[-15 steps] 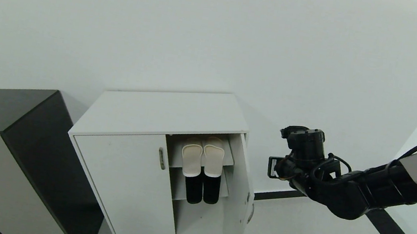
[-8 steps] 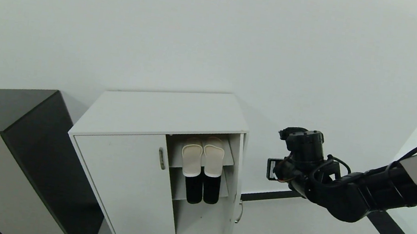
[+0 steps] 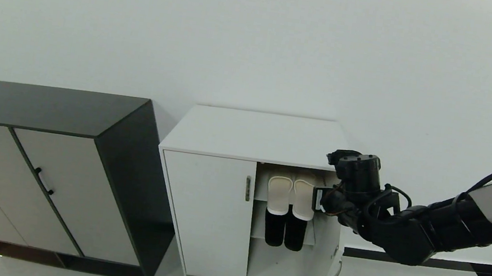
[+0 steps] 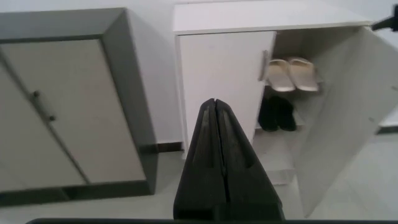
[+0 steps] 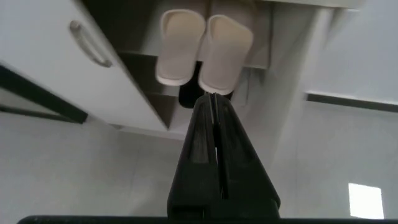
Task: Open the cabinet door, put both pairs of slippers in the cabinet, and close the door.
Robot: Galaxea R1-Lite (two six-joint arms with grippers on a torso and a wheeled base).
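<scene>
Your white cabinet (image 3: 251,134) stands against the wall. Its left door (image 3: 205,213) is shut, and its right door (image 3: 324,262) is swung out toward you, seen nearly edge-on from the head camera.

Both pairs are already inside the cabinet's open right half. The cream slippers (image 3: 291,195) lie side by side on the upper shelf, their ends sticking out over its front edge. The black slippers (image 3: 283,231) sit on the shelf directly below them.

Your right gripper (image 3: 318,199) hangs in front of that open half. It is level with the upper shelf and just beside the cream pair as the head camera sees it. Its fingers are pressed flat together with nothing between them. You cannot tell whether it touches the right door.

Your left gripper (image 4: 215,102) is held well back from the cabinet, facing the shut left door. Its fingers are likewise closed tight and empty.

A dark cabinet (image 3: 41,104) with grey doors stands just beside the white cabinet, on its left side.
</scene>
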